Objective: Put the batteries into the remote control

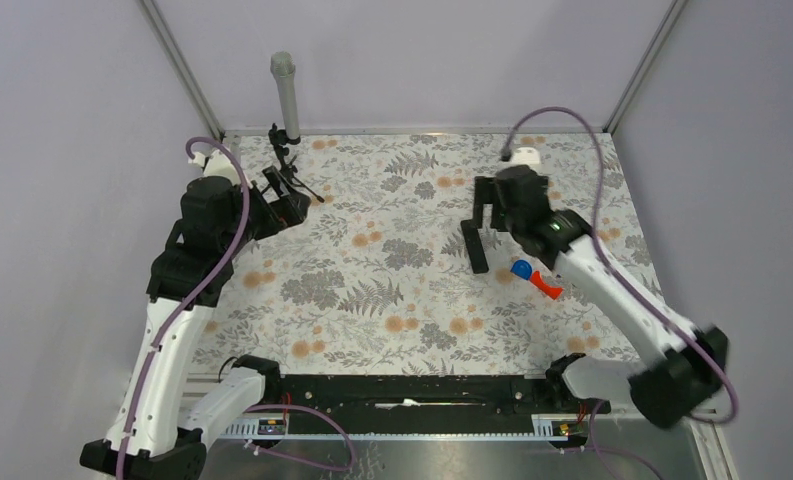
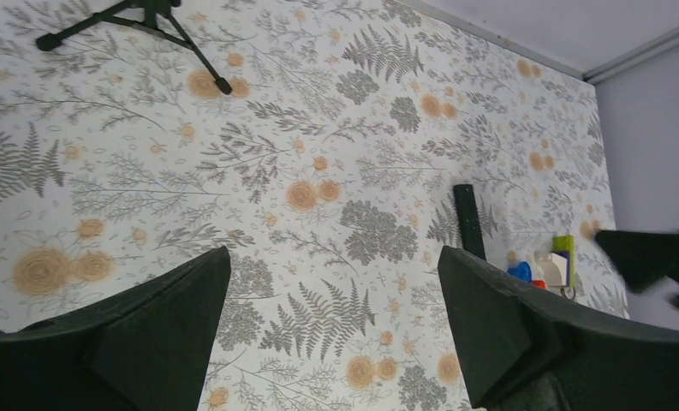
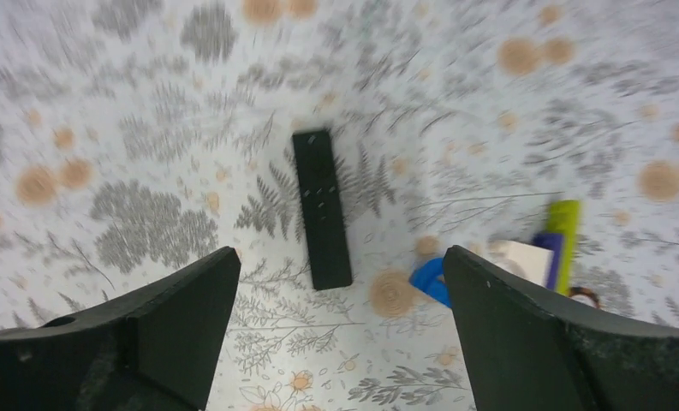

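Remote control point(image 3: 321, 208) prob light, stiff, slick: grip across narrow width, mid-length. R pincer point(image 3: 340, 261), L pincer point(image 2: 336, 257) both wide open, empty.

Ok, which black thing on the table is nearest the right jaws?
The remote control, the flat bar close by them; the tripod stands far off to the left.

The left arm point(image 1: 167, 310) rises from its base at the near left corner and folds at the elbow toward the far left side, with the wrist turned to the right. Its jaws stand wide apart, and the two dark fingers point(image 2: 173, 325) grip nothing. The right arm point(image 1: 612, 290) stretches from the near right corner away and to the left, with the wrist bent downward. Its jaws are also spread wide, the fingers point(image 3: 524, 334) well apart and empty.
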`<state>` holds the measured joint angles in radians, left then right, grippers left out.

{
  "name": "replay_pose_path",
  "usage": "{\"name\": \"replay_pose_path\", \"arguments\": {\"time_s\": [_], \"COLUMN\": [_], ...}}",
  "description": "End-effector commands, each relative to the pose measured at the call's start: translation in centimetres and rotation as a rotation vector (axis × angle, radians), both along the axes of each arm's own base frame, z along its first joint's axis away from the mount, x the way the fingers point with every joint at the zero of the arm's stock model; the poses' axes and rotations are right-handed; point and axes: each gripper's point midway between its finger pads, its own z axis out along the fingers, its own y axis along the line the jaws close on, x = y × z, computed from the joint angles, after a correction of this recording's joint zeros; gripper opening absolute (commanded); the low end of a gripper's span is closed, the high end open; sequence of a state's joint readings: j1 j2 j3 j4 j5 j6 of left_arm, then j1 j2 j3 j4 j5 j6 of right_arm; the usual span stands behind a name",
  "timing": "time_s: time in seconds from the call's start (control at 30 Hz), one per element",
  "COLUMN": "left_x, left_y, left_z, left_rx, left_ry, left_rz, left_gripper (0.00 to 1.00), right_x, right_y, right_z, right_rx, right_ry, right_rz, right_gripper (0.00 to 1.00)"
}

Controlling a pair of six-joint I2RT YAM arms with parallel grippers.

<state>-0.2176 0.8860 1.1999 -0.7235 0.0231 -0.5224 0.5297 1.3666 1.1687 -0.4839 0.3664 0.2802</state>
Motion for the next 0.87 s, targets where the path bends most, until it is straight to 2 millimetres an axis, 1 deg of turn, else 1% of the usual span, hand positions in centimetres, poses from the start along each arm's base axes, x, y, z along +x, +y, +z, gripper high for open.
{"name": "replay_pose_path", "arguments": {"time_s": [0.0,0.07,0.2,0.3,0.4,0.47,0.6,0.7,0.83], "left_x": [-1.1,-1.8,-3.4,-4.6,-5.7,-6.4,-7.0,-7.0,-7.3], "left_y": [2.5,3.2,4.6,6.0,7.5,7.8,8.1,7.9,8.5], "left_z": [2.0,2.7,4.1,4.7,5.1,5.3,5.3,5.5,5.8], "left_rx": [0.069,0.079,0.078,0.083,0.084,0.083,0.078,0.084,0.067], "left_ry": [-0.046,-0.072,-0.138,-0.183,-0.232,-0.268,-0.307,-0.311,-0.340], "left_rz": [0.097,0.122,0.180,0.246,0.317,0.324,0.328,0.315,0.353], "left_gripper": [0.99,0.99,0.99,0.99,0.99,0.99,0.99,0.99,0.99], "right_x": [-2.5,-4.5,-8.7,-11.6,-14.0,-14.8,-15.5,-15.5,-15.2], "right_y": [-6.4,-9.3,-14.5,-17.6,-19.8,-20.2,-20.5,-20.5,-20.0], "right_z": [8.2,10.8,14.7,16.6,17.5,17.8,17.8,17.6,17.3], "right_rx": [0.001,-0.003,0.002,0.010,0.025,0.046,0.057,0.061,0.075], "right_ry": [-0.315,-0.418,-0.587,-0.684,-0.748,-0.774,-0.788,-0.785,-0.777], "right_rz": [-0.208,-0.296,-0.462,-0.565,-0.634,-0.630,-0.624,-0.620,-0.600], "right_gripper": [0.99,1.00,1.00,1.00,1.00,0.99,1.00,1.00,1.00]}}
